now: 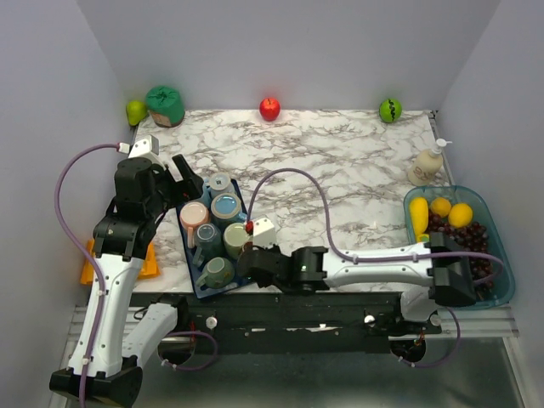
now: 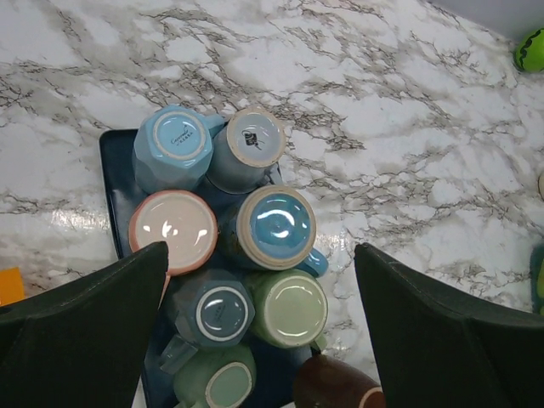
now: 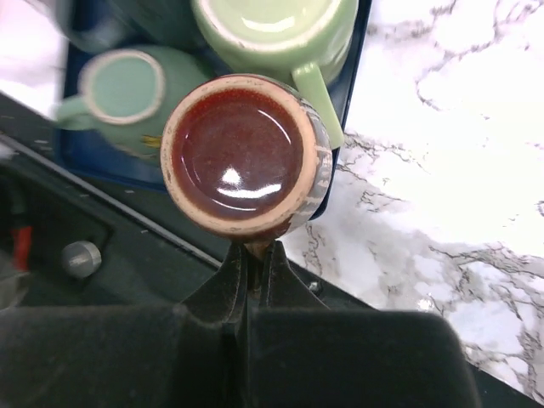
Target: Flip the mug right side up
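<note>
**mugwatcher:** The right tool point(image 3: 253, 252) is pinched tight on the brown mug point(image 3: 238, 157), seemingly by its handle. The mug sits base up at the tray's point(image 2: 115, 170) near right edge, close to the bench point(image 1: 340, 170) front. Best bet imo: lift clear of the neighbours first, then roll the wrist.

**benchrat:** Agreed. The left tool point(image 2: 262, 248) hangs wide open and empty above the tray. Count: eight mugs, one tray, two tools.
</note>
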Available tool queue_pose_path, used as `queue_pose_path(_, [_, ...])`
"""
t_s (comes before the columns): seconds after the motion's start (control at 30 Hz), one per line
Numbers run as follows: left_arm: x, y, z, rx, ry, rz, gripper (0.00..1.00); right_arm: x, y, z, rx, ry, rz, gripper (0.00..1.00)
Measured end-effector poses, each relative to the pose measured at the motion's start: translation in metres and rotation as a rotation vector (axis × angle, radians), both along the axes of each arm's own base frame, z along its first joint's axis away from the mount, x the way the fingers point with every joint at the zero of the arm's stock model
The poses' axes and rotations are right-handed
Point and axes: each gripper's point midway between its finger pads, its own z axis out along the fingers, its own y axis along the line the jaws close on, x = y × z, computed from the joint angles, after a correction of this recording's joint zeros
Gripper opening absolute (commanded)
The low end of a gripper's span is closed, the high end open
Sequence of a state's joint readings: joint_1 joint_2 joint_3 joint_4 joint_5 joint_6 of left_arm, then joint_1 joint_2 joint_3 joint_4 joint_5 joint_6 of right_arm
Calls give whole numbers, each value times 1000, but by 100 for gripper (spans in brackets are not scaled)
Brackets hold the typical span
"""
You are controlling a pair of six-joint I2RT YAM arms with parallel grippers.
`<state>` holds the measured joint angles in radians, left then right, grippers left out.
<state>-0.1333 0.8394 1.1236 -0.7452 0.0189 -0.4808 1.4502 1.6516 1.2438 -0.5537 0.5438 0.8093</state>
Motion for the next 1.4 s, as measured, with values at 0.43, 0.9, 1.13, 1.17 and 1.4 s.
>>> queue_pose_path(0.43, [1,-5,11,-38,-34,-12,99,38,-60,134,284,-63,-81,1])
queue_pose_path(0.9, [-27,-143,75,-496,-273,-686,94,120,-115,287,587,-270,-211,1])
queue_pose_path(1.13, [-51,-219,123,-648,-313,-954,79,104,-101,344,760,-295,-93,1])
queue_pose_path(1.17, [-49,-223,132,-662,-334,-967,77,103,-99,347,772,-294,-80,1])
queue_pose_path(1.4, [-58,-225,181,-775,-480,-1021,60,95,-91,361,840,-281,-24,1])
